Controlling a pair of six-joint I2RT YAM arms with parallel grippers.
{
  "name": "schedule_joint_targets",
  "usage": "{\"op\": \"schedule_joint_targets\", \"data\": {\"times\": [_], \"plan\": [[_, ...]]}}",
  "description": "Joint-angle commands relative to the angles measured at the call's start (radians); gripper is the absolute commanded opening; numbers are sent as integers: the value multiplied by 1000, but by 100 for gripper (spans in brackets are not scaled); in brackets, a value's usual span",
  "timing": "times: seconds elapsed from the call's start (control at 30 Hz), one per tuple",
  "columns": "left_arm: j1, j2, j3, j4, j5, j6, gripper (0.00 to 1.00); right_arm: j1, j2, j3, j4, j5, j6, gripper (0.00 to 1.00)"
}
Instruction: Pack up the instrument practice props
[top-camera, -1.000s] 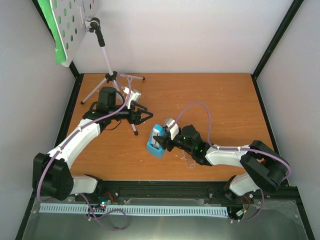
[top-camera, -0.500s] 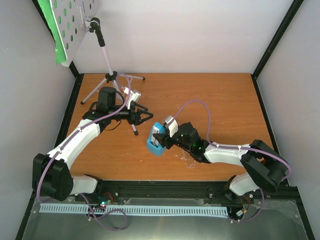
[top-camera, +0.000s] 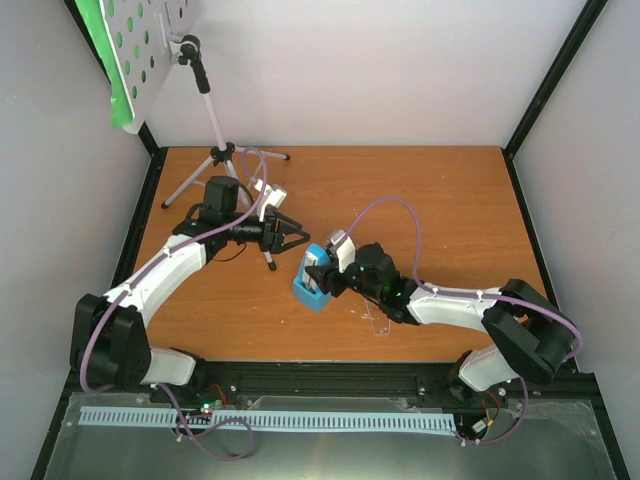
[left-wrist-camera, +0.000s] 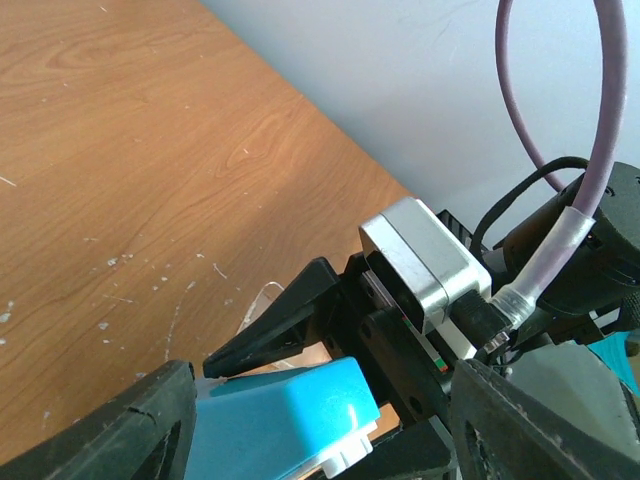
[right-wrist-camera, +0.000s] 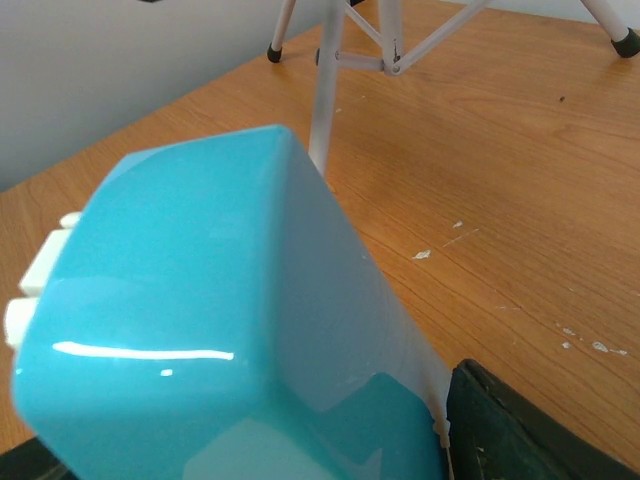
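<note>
The small blue metronome (top-camera: 314, 283) is near the table's middle, between the fingers of my right gripper (top-camera: 318, 277), which is shut on it. It fills the right wrist view (right-wrist-camera: 220, 330), with one black finger (right-wrist-camera: 530, 430) against its side. My left gripper (top-camera: 293, 235) is open and empty, just left of the metronome and pointing at it. In the left wrist view the metronome (left-wrist-camera: 280, 420) lies between my spread fingers (left-wrist-camera: 130, 430). The silver tripod music stand (top-camera: 218, 130) stands at the back left with its grey perforated tray (top-camera: 150, 45) and a green page (top-camera: 100, 40). No red page shows.
One tripod leg (top-camera: 265, 255) reaches the table just below my left gripper; the legs also show in the right wrist view (right-wrist-camera: 390, 50). A small clear plastic piece (top-camera: 377, 322) lies on the wooden table (top-camera: 450, 210) by the right arm. Walls enclose the table at back and sides.
My left gripper has moved a little to the right, closer to the metronome. My right gripper has stayed in place with the metronome in it.
</note>
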Motion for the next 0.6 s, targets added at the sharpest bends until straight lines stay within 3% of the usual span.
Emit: {"op": "schedule_joint_targets", "data": {"times": [0.0,0.57], "plan": [[-18,18,4,27,47,-7,70,-5,12,25,-8,33,15,68],[-43,35,10,18,45,-1,68,-6,16,43,-13,31,22,72]]}}
